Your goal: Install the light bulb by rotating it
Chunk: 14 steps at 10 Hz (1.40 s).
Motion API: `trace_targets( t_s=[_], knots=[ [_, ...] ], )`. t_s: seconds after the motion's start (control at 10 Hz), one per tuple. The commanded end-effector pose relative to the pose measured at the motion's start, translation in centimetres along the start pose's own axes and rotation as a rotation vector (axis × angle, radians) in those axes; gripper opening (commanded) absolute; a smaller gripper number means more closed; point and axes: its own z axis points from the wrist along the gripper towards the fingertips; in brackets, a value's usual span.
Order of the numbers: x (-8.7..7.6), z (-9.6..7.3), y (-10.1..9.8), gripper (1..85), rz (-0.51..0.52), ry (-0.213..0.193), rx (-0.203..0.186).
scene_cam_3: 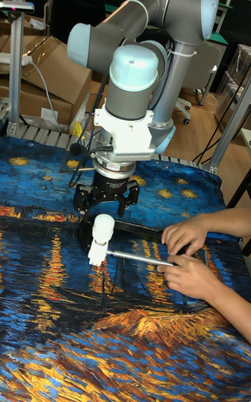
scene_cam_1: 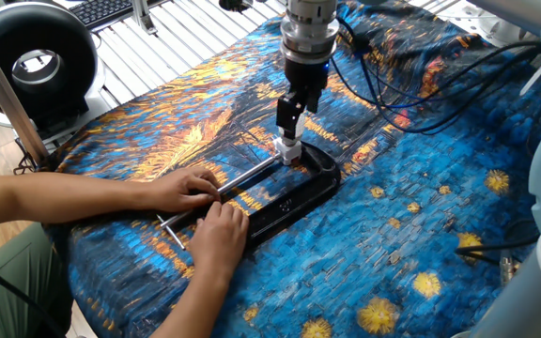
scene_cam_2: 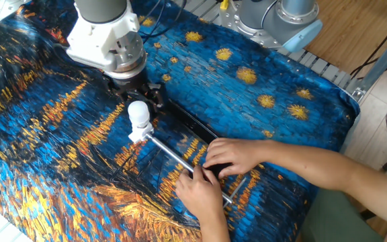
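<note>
One frosted-white globe light bulb [scene_cam_3: 103, 228]

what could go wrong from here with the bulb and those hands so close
1. The tool looks open, with its fingers spread beside the light bulb; closing off-centre could knock the bulb askew in its socket base.
2. The person's hands rest on the black clamp and its steel rod, near the tool; an arm sweep could strike them.
3. If the hands let go, the clamp may twist during rotation.

Grey UR5 arm [scene_cam_3: 150, 8] with pale-blue joint caps, white wrist block, black claw [scene_cam_3: 106, 197].
</note>
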Motion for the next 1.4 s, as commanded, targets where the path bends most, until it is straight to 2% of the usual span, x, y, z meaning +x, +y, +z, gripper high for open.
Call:
trace_targets(
  t_s=[0.0,0.1,0.5,0.6,0.8,0.9,1.3],
  knots=[
    [-0.1,-0.2,0.3,80.3,-0.057,-0.008,-0.016],
    [-0.7,-0.3,0.2,78.3,-0.091,-0.031,-0.009],
    [-1.3,-1.1,0.0,77.0,-0.374,-0.045,0.035],
    [-1.5,-1.3,-0.7,77.0,-0.461,-0.048,0.072],
    [-1.6,-1.2,0.0,77.0,-0.564,-0.057,0.058],
    [-1.8,-1.2,-0.2,77.0,-0.638,-0.059,0.078],
    [-1.9,-1.1,-0.4,77.0,-0.818,-0.049,0.11]
  ],
)
